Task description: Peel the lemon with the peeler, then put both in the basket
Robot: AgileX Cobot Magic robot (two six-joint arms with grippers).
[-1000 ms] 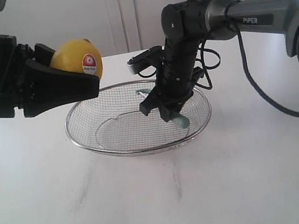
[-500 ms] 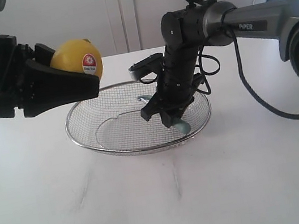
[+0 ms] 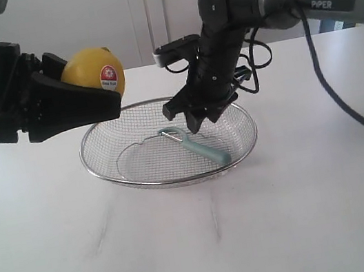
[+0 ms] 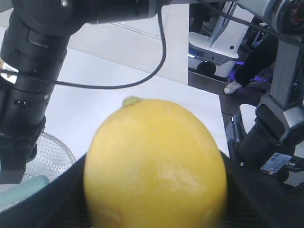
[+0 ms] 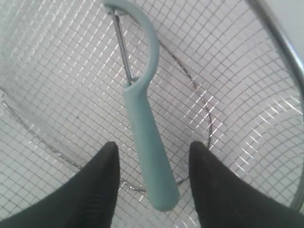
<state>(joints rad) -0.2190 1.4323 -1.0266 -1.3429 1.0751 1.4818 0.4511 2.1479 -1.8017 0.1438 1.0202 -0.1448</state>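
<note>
My left gripper (image 3: 95, 95) is shut on the yellow lemon (image 3: 91, 71), holding it above the left rim of the wire basket (image 3: 96, 165); its red-and-white sticker faces the exterior camera. The lemon (image 4: 154, 164) fills the lower middle of the left wrist view. The teal peeler (image 3: 201, 146) lies inside the basket on the mesh, loop head pointing left. My right gripper (image 3: 193, 117) hangs open just above it. In the right wrist view the peeler (image 5: 145, 121) rests on the mesh, with the two black fingertips (image 5: 107, 166) spread on either side of its handle, clear of it.
The basket (image 5: 280, 42) sits on a white table (image 3: 200, 244). The right arm's black cable (image 3: 336, 117) trails over the table at the right. White cabinet doors stand behind. A second robot base (image 4: 266, 142) shows in the left wrist view.
The right gripper let go of the peeler, which now lies in the basket, and the gripper rose up and back. The left gripper and lemon have not moved.
</note>
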